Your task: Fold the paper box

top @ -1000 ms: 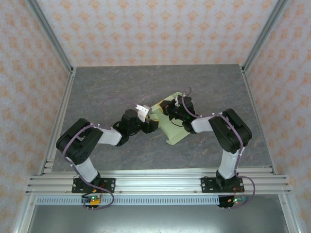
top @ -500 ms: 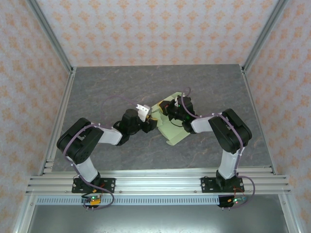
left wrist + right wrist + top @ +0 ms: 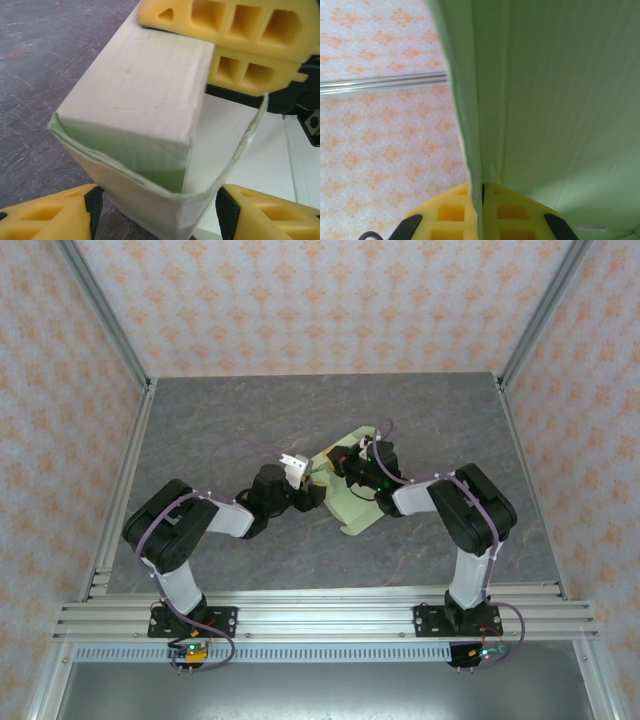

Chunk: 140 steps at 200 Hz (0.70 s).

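**Paper box half raised, corner waiting for a crease**

Mid-table [image 3: 220, 410], the paper box [image 3: 352, 505] is partly formed. The right pincer [image 3: 481, 197] is clamped on one upright wall. The left pincer [image 3: 155, 212] stands apart, straddling a corner. Next, I'd guess, the left closes gently to set that corner.

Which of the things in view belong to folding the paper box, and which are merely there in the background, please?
Belonging to the job: the paper box, partly formed; the right gripper, pinching a panel of it; the left gripper, straddling one corner.
Just surroundings: the grey table; the patterned walls; the aluminium frame.
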Tool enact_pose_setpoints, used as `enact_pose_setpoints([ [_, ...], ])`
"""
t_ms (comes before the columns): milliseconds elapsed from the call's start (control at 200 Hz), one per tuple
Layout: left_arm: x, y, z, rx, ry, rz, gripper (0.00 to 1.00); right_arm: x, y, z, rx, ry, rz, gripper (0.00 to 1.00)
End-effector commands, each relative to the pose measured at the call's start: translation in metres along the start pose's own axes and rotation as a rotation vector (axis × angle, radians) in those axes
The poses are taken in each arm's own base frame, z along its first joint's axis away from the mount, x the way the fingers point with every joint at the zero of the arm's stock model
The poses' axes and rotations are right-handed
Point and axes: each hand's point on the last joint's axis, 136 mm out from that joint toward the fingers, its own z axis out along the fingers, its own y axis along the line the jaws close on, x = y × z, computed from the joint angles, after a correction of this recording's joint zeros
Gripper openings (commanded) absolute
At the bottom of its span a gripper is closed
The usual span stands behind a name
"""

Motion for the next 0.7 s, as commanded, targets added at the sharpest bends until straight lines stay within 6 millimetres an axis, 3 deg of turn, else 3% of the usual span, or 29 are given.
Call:
enact_pose_setpoints([
  [0, -0.016, 0.003, 0.004, -0.032, -0.061, 0.011, 0.65, 0.011, 0.022, -0.002, -0.119, 0.02, -0.025, 0.06],
  [80, -0.02, 0.008, 0.007, -0.061, -0.068, 0.025, 0.65, 0.012, 0.031, -0.002, -0.164, 0.027, -0.037, 0.07],
  [190, -0.028, 0.011, 0.014, -0.076, -0.082, 0.035, 0.64, 0.012, 0.03, 0.002, -0.181, 0.038, -0.029, 0.08],
  [335, -0.035, 0.02, 0.021, -0.131, -0.116, 0.034, 0.62, 0.007, 0.011, 0.005, -0.184, 0.018, 0.008, 0.07],
  [465, -0.036, 0.023, 0.02, -0.212, -0.146, 0.038, 0.59, 0.004, 0.006, 0.001, -0.198, -0.014, 0.02, 0.07],
  [591, -0.034, 0.018, 0.019, -0.302, -0.169, 0.059, 0.54, -0.004, 0.005, -0.008, -0.173, -0.075, 0.007, 0.11],
  [696, -0.031, 0.017, 0.015, -0.39, -0.196, 0.065, 0.43, -0.006, 0.008, -0.014, -0.169, -0.106, -0.019, 0.15],
])
